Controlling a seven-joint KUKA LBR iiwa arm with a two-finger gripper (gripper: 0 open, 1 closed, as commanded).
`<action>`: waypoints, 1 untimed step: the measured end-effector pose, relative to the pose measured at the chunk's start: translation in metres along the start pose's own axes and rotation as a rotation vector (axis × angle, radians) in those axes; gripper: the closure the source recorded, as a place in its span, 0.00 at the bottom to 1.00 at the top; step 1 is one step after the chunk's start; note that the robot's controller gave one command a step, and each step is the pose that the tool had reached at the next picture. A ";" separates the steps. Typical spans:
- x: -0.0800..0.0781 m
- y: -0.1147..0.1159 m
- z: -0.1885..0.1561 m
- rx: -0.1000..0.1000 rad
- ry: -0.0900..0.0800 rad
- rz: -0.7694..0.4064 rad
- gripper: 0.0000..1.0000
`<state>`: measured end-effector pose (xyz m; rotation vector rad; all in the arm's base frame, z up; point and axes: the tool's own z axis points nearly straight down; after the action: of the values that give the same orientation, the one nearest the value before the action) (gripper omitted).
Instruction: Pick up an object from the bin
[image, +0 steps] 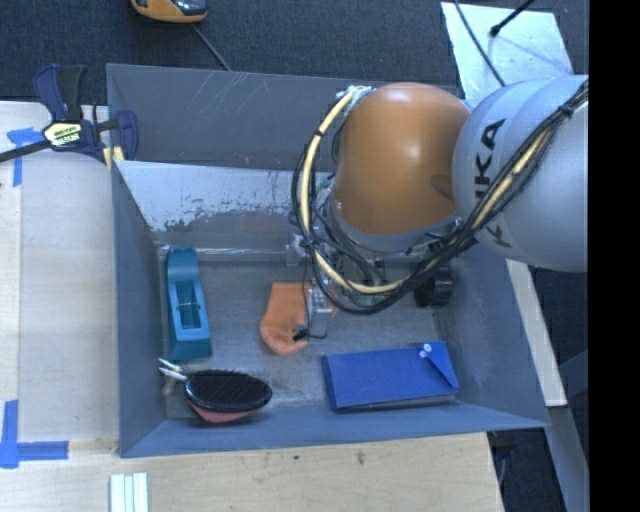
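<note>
four things lie apart on the floor of the grey bin: a blue tape dispenser at the left, a black brush below it, a flat blue box by the front wall, and a soft orange lump in the middle. my pincer sits low, just beside the lump's right edge, and i cannot tell whether it is released or clenched. i judge this the grasping step; next i must get the lump squarely gripped and lift straight up, clear of the blue box.

Overhead, slightly oblique, above bin
</note>
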<state>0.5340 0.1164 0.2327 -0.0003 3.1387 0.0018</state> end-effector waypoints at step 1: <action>-0.001 0.000 0.001 0.000 0.000 -0.001 0.00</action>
<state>0.5345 0.1162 0.2319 -0.0017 3.1383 0.0018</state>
